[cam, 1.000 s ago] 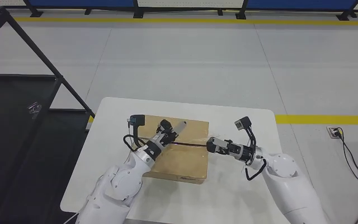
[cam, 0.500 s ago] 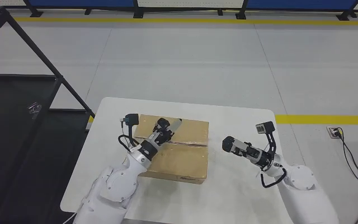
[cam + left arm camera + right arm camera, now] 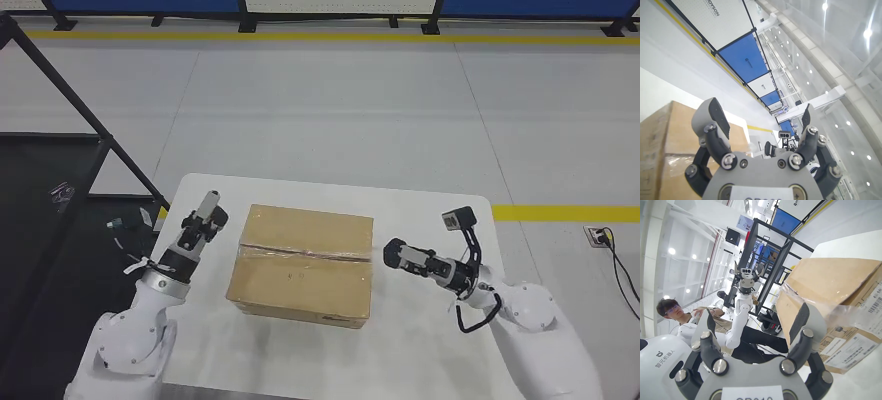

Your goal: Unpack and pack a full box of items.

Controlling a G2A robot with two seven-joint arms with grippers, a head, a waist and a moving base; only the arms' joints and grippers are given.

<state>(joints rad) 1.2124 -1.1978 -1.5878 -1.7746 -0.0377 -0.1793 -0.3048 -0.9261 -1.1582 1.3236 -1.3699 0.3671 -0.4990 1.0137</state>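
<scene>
On the table (image 3: 425, 335), grey floor (image 3: 330, 110) around, left gripper (image 3: 211, 204) and right gripper (image 3: 391, 252) flank the box (image 3: 305, 262), gaping empty.

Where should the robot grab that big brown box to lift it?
Probably by its two end walls: the box is taped shut and looks too wide for one open gripper. The left gripper could press in from its side and the right gripper from the opposite side, squeezing the box between them.

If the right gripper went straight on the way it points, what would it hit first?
Probably the left arm, across the table beyond the cardboard box; height is hard to judge.
</scene>
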